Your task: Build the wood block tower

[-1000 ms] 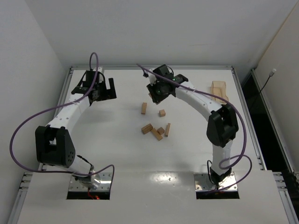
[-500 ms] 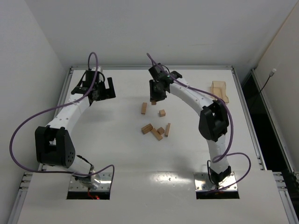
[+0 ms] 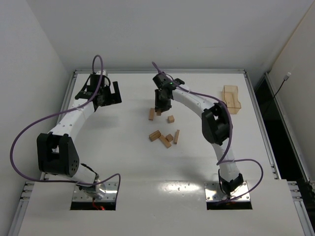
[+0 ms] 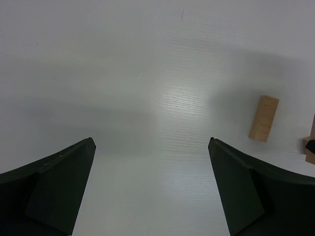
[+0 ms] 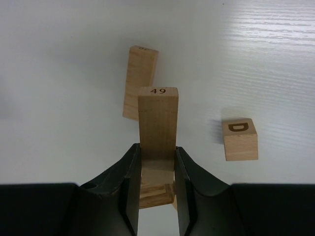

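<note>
Since a second ago your right arm [image 3: 197, 101] has turned and lowered over the far desk [image 3: 123, 162], and the right gripper [image 5: 156, 151] now hangs over the far end of the wood blocks [image 3: 155, 135]. It is clamped on a bar marked 49 [image 5: 157, 118]. Just beyond lies another bar [image 5: 140, 81], with a cube marked D [image 5: 240, 139] to the right. The tray [image 3: 231, 98] sits by the right edge. Your left gripper [image 4: 151, 142] hangs spread wide over bare desk at far left, holding nothing, with open room around it.
</note>
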Controlling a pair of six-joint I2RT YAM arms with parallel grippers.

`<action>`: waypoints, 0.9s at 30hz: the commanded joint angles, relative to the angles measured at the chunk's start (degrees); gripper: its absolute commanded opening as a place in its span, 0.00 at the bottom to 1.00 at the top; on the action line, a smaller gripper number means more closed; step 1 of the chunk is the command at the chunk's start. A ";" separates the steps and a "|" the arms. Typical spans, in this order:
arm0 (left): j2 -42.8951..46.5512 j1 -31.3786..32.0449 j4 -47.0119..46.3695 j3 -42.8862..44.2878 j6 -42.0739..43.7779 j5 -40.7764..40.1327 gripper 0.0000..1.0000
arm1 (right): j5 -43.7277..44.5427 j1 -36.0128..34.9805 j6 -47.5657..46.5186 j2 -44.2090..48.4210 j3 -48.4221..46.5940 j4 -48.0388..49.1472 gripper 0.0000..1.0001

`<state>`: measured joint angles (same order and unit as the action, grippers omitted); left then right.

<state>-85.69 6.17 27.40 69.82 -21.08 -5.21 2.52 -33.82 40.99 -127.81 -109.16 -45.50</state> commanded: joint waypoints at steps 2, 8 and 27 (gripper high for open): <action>0.61 -0.64 -1.21 1.11 -0.54 -0.24 1.00 | -0.68 -1.16 4.17 -1.74 -3.94 1.55 0.00; 0.00 -0.64 -1.21 1.11 -0.54 -0.24 1.00 | 1.25 -3.35 6.82 -3.59 -7.11 1.03 0.00; -0.53 -0.64 -1.21 1.63 -0.54 0.29 1.00 | 9.96 -4.94 9.19 -9.13 -13.09 -1.26 0.00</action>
<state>-86.32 6.17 27.40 69.84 -21.12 -5.32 10.26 -38.76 48.90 -136.05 -119.87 -46.61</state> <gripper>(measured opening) 0.996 0.241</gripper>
